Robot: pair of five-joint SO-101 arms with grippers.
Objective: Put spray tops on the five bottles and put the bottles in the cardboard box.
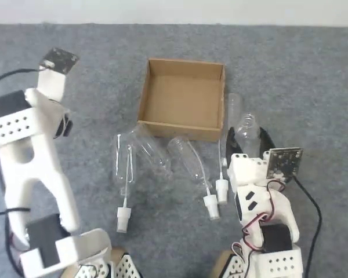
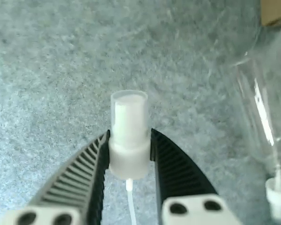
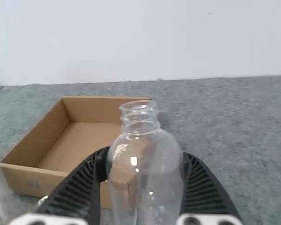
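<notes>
— What surface are you on, and what is behind it?
— Your arms work over grey carpet [image 1: 313,75]. A plain white wall [image 1: 162,11] runs along the far edge, beyond the cardboard box [image 1: 182,128].

— How does the box sit?
— Flat on the carpet with its open top facing up.

— Where are the bottles?
— Three clear bottles [image 1: 153,153] lie on their sides just outside the box's near wall, towards your arm bases. A fourth bottle [image 1: 234,107] lies just beside the box's right wall. The fifth bottle [image 3: 140,140] stands upright off the box's near right corner. Your right gripper [image 3: 143,159] has its jaws spread to the body's width and pressed against both sides. Its neck is bare.

— And the spray tops?
— Three loose spray tops [image 1: 211,205] lie farther from the box than the lying bottles, with their thin tubes pointing back towards it. None is seated on a bottle. Your left gripper [image 2: 129,136] is off the box's left side, over bare carpet. Its jaws are narrowed onto the collar of a white spray top [image 2: 129,112], whose tube hangs between them.
</notes>
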